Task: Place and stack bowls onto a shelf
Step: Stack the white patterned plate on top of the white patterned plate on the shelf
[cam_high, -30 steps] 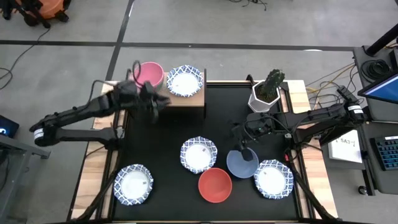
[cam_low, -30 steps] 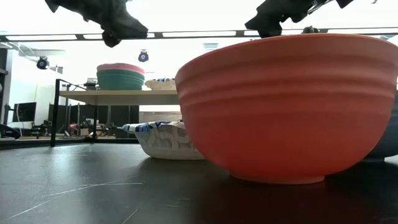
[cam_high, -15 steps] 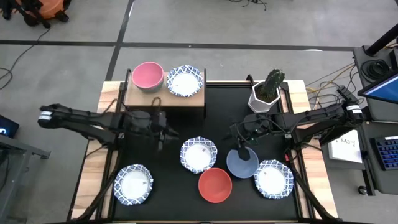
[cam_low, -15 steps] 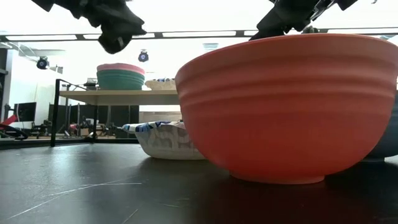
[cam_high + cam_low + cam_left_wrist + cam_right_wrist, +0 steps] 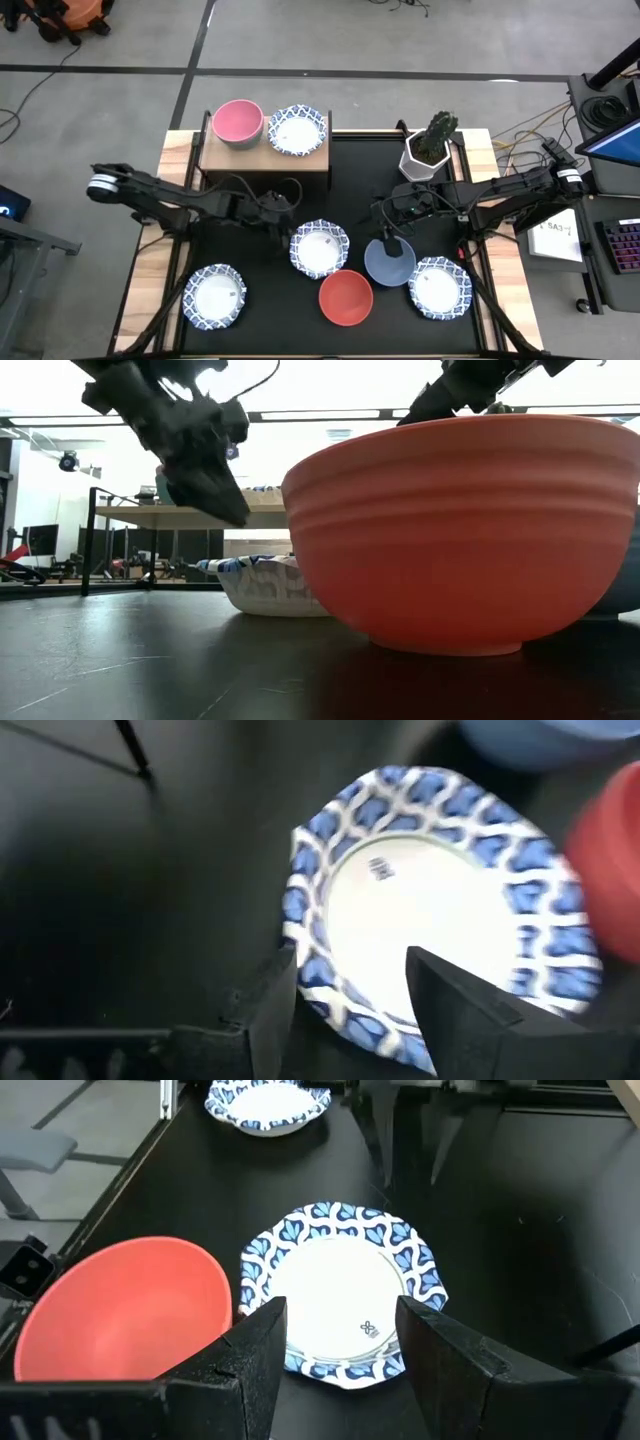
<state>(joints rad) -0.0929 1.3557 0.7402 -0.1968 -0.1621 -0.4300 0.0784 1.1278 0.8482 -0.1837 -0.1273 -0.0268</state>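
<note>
The shelf (image 5: 265,158) stands at the table's far left and carries the pink bowl (image 5: 238,121) and a white blue-rimmed bowl (image 5: 297,130). On the table sit a central blue-rimmed bowl (image 5: 320,248) (image 5: 430,915) (image 5: 340,1310), the red bowl (image 5: 346,297) (image 5: 460,530), the blue bowl (image 5: 390,262) and two more blue-rimmed bowls (image 5: 215,296) (image 5: 440,287). My left gripper (image 5: 284,220) (image 5: 345,1010) (image 5: 225,510) is open, hovering over the central bowl's left rim. My right gripper (image 5: 384,215) (image 5: 340,1360) is open, above the table beside the blue bowl.
A white cactus pot (image 5: 430,150) stands at the far right of the table. The red, blue and central bowls crowd close together at the near middle. Bare black tabletop (image 5: 250,262) lies between the shelf and the near-left bowl.
My left gripper has left the shelf by the pink bowl. It has swung toward the near edge and to the right, and has come down to just above the central blue-rimmed bowl's left rim. The bowls have stayed where they were.
</note>
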